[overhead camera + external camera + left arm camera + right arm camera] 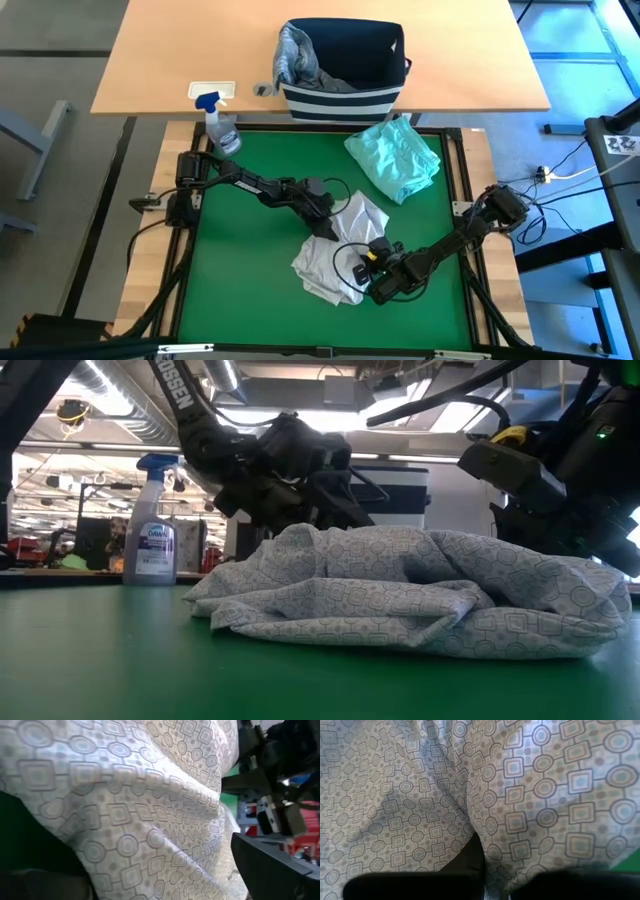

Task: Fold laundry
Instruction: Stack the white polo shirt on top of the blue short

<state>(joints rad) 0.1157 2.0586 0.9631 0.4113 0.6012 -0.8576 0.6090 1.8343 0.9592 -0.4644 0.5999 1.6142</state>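
- The white patterned garment (338,250) lies crumpled near the middle of my green tabletop (250,290), pulled away from the other laundry so I have bare mat around it to spread it on.
- My right pincer (372,285) sits low at the near right edge of that garment, its fingers together on a pinch of the cloth; my right wrist camera shows the print bunching right against the fingers. I judge that I grip an edge so that side can be drawn out flat.
- My left pincer (328,226) is at the far side of the same garment with its fingers apart, pressed close to the fabric but gripping nothing. I take it to be lined up for a second hold opposite the first, since tension between two holds is what flattens cloth.
- Seen level across the tabletop, the garment is a humped pile with deep creases, so no fold has begun.
- The mint-teal garment (394,158) rests at the far right corner of the mat, well apart, waiting its turn.
- A grey garment (296,58) hangs over the rim of the striped basket (345,98) on the wooden table behind.
- The spray bottle (220,128) stands at the far left corner, out of my arms' way.
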